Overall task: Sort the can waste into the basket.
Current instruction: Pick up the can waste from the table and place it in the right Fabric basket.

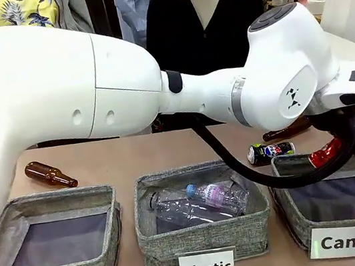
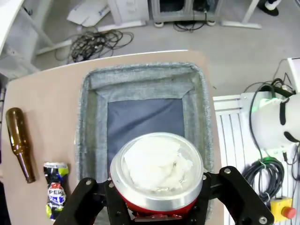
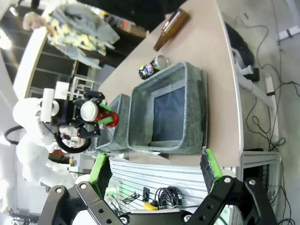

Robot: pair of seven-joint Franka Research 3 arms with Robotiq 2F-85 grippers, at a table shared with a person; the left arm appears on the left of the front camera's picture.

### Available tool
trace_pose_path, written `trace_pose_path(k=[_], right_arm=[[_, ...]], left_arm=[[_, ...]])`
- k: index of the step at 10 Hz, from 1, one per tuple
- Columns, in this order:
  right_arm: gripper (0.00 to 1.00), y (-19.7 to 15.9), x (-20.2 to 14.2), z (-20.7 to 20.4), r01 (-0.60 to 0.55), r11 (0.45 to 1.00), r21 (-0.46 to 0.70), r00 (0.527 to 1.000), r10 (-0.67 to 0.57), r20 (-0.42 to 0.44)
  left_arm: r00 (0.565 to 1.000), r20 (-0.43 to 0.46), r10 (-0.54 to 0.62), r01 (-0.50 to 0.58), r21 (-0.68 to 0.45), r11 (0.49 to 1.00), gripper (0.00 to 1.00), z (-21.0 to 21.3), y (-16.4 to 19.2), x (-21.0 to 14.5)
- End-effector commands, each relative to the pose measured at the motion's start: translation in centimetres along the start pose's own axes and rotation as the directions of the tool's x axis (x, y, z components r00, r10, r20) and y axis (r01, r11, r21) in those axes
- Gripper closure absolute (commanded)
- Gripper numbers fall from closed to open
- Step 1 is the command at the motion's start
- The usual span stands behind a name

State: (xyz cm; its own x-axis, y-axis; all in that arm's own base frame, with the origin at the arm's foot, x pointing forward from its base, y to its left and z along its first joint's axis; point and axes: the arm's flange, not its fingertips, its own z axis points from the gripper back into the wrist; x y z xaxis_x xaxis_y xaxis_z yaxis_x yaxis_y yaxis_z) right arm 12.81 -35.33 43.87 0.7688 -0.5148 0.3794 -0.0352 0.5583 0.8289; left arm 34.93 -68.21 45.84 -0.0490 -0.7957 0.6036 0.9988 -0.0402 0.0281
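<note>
left gripper (image 2: pixel 157 208) clamped on red can (image 2: pixel 157 171), one round end facing the wrist camera. can hangs over the can basket (image 2: pixel 140 77), above one end of it; dark bottom in view under it. pepsi can (image 2: pixel 56 190) lies on table (image 1: pixel 167 151) just outside the basket wall, brown bottle (image 2: pixel 19 140) beside it. right gripper (image 3: pixel 157 166) spread wide, gripping nothing, out past the table edge. plastic basket (image 1: pixel 153 235) holds clear bottles (image 1: pixel 205 199). person (image 1: pixel 208 27) at far side.

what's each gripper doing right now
left gripper: closed on the red can, above the basket
right gripper: open, empty
</note>
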Motion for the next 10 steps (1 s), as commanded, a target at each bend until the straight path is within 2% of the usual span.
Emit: trace_pose_path(k=[1, 3, 4, 5, 8, 9, 10], right_arm=[[0.0, 0.6, -0.2, 0.7, 0.022, 1.0, -0.007, 1.0, -0.022, 0.021], [0.0, 0.6, -0.2, 0.7, 0.022, 1.0, -0.007, 1.0, -0.022, 0.021], [0.0, 0.6, -0.2, 0.7, 0.022, 1.0, -0.007, 1.0, -0.022, 0.021], [0.0, 0.6, -0.2, 0.7, 0.022, 1.0, -0.007, 1.0, -0.022, 0.021], [0.0, 0.6, -0.2, 0.7, 0.022, 1.0, -0.007, 1.0, -0.022, 0.021], [0.0, 0.6, -0.2, 0.7, 0.022, 1.0, -0.007, 1.0, -0.022, 0.021], [0.0, 0.6, -0.2, 0.7, 0.022, 1.0, -0.007, 1.0, -0.022, 0.021]], left_arm=[[1.0, -0.007, -0.02, 0.02, -0.012, 1.0, 0.0, 1.0, 0.1, 0.0], [1.0, 0.007, -0.006, 0.006, -0.015, 1.0, 0.0, 1.6, 0.4, -0.4], [1.0, 0.007, -0.002, 0.002, -0.015, 1.0, 0.07, 1.7, 0.3, -0.5], [1.0, 0.017, -0.002, 0.002, -0.02, 1.0, 0.0, 1.9, 0.1, -0.5], [1.0, 0.017, -0.015, 0.016, -0.046, 0.999, 0.0, 2.7, -0.4, -0.8], [1.0, -0.02, -0.008, 0.006, -0.085, 0.996, 0.0, 4.2, -0.7, -1.3], [1.0, -0.012, 0.017, -0.019, -0.137, 0.99, 0.0, 6.3, -1.4, -2.6]])
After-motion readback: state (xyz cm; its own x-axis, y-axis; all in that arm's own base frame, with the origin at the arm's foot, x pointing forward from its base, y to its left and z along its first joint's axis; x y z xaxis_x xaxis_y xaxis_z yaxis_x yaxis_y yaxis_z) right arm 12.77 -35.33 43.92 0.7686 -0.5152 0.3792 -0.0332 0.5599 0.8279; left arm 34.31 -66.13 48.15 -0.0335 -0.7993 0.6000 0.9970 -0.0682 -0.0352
